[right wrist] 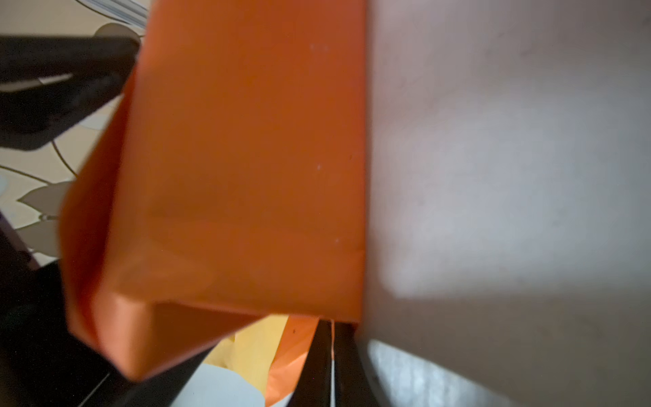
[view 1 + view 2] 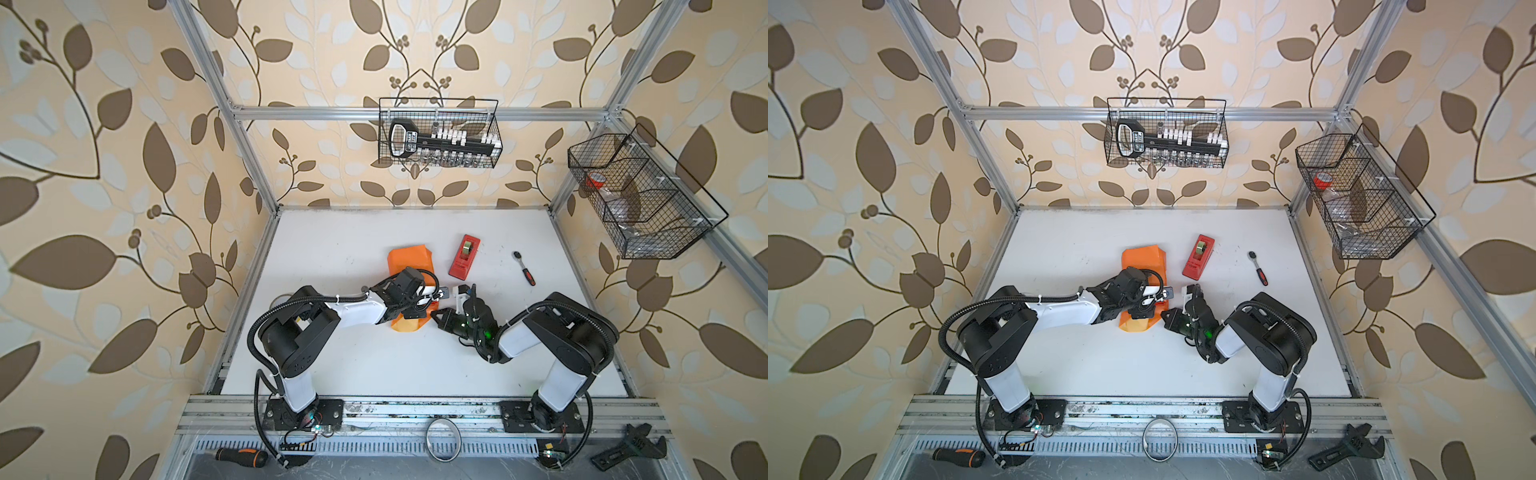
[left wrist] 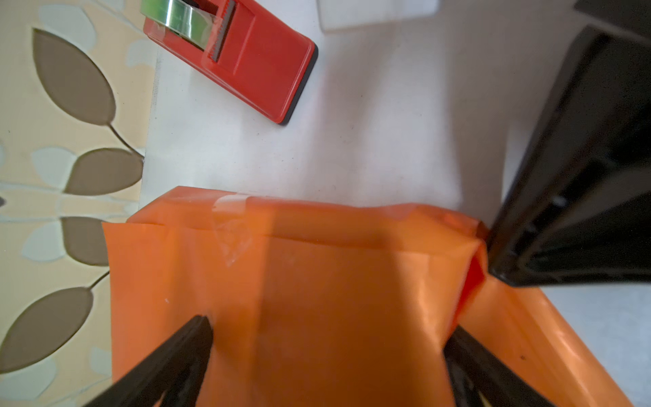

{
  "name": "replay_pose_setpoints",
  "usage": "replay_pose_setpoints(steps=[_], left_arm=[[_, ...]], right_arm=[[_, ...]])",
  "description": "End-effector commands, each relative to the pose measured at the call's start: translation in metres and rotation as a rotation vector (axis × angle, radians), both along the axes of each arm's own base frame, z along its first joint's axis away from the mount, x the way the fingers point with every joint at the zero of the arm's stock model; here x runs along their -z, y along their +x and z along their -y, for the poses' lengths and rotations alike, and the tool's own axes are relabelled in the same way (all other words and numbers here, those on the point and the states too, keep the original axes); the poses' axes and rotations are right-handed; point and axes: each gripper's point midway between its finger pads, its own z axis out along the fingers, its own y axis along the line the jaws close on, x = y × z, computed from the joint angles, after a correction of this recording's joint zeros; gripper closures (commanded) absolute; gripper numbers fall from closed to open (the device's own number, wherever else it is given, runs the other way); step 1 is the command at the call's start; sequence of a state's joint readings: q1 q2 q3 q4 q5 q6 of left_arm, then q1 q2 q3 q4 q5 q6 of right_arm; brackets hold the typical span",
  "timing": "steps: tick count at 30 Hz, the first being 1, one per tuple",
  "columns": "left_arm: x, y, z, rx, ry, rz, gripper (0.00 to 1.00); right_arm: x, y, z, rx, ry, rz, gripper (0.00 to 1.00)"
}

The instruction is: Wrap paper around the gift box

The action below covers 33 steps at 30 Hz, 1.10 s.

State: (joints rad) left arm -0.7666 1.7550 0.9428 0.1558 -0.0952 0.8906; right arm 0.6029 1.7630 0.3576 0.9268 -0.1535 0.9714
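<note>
In both top views we see the paper (image 2: pixel 409 259) (image 2: pixel 1144 259) near the middle of the white table (image 2: pixel 353 361) (image 2: pixel 1100 361). It is bright orange and folded into a long, boxy bundle. The gift box is hidden inside, so we cannot see it. The red tape dispenser (image 2: pixel 464 255) (image 2: pixel 1198 257) sits at about 2 o'clock from the bundle, near it but apart. A small ratchet wrench (image 2: pixel 524 268) (image 2: pixel 1258 268) lies at about 3 o'clock from the dispenser. The left gripper (image 2: pixel 422 305) (image 2: pixel 1148 305) hangs over the bundle's 6 o'clock half. The right gripper (image 2: pixel 436 318) (image 2: pixel 1166 316) is just beside the bundle, at about 4 o'clock.

In the left wrist view the left gripper (image 3: pixel 329 324) is spread wide. Its black fingers (image 3: pixel 183 352) stand over the orange paper (image 3: pixel 317 282). We cannot tell if they press on it. A bit of clear tape (image 3: pixel 229 218) is stuck over a fold. The right gripper (image 3: pixel 521 260) touches the bundle's folded end. The tape dispenser (image 3: pixel 253 60) lies on the table past the bundle.

In the right wrist view the right gripper (image 1: pixel 332 366) has its fingers pressed together. A thin orange line of paper shows between them, so it is pinching the paper's edge. The paper (image 1: pixel 246 158) fills much of this view, and its pale yellow side (image 1: pixel 253 349) peeks out near the fingers.
</note>
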Motion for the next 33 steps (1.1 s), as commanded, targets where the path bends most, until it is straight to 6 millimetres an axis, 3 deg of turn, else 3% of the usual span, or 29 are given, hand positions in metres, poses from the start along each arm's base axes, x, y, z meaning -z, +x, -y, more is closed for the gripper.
replay_pose_setpoints(steps=[1,6,15,26,33], left_arm=[[0.009,-0.006,-0.006,0.017,0.042,-0.008,0.01],[0.011,-0.006,-0.006,0.018,0.048,-0.011,0.01],[0.003,-0.003,0.001,0.005,0.010,-0.025,0.01],[-0.064,-0.025,0.018,0.009,-0.252,-0.097,0.01],[-0.121,-0.045,-0.003,-0.126,-0.541,-0.113,0.01]], right_arm=[[0.005,0.006,0.005,0.009,-0.013,-0.017,0.92],[0.007,0.008,0.007,0.013,-0.017,-0.024,0.92],[0.007,-0.010,0.007,-0.017,0.011,-0.036,0.91],[-0.014,-0.019,0.037,-0.027,-0.071,0.016,0.75],[-0.051,-0.005,0.051,-0.050,-0.244,0.115,0.53]])
